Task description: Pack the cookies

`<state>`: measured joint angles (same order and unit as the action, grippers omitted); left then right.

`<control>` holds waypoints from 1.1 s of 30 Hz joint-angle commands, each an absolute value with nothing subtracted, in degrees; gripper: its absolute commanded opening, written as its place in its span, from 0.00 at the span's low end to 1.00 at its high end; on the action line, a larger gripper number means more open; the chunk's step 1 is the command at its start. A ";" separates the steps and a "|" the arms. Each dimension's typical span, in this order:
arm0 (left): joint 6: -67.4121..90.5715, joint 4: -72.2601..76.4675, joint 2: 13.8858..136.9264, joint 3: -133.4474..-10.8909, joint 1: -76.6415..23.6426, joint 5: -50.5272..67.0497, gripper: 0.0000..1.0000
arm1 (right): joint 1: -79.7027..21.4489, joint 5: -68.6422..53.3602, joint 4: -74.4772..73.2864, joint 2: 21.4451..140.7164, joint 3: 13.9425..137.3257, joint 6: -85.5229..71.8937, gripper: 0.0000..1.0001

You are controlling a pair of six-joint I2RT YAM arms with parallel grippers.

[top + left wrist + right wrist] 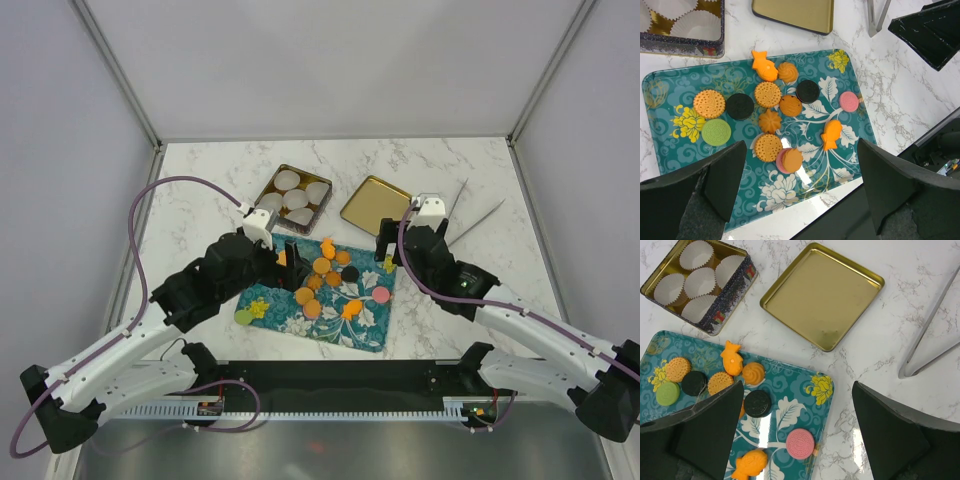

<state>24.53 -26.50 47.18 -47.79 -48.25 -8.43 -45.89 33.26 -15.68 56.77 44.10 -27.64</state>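
The cookies [325,280] lie on a teal flowered tray [365,325]: several orange ones, two black, a green and a pink. The left wrist view shows them close [767,94] on the tray [790,195]. My left gripper [290,265] hovers over the tray's left part, open and empty [802,190]. My right gripper [388,255] hovers over the tray's right edge, open and empty [800,432], above a pink cookie [800,443] and near a black cookie [757,403].
A square tin [262,192] holding white paper cups [699,253] stands behind the tray. Its gold lid [375,205] lies upside down to the right [822,295]. Metal tongs [475,215] lie at the back right [932,330].
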 commanded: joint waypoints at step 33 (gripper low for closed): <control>22.94 -27.68 45.27 -47.64 -48.43 1.49 1.00 | -15.57 27.35 -24.09 76.81 53.00 -32.69 0.98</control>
<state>24.29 -27.77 45.50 -47.64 -48.31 -0.43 -18.55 27.68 -26.55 75.18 52.77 -30.76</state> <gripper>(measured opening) 0.994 0.982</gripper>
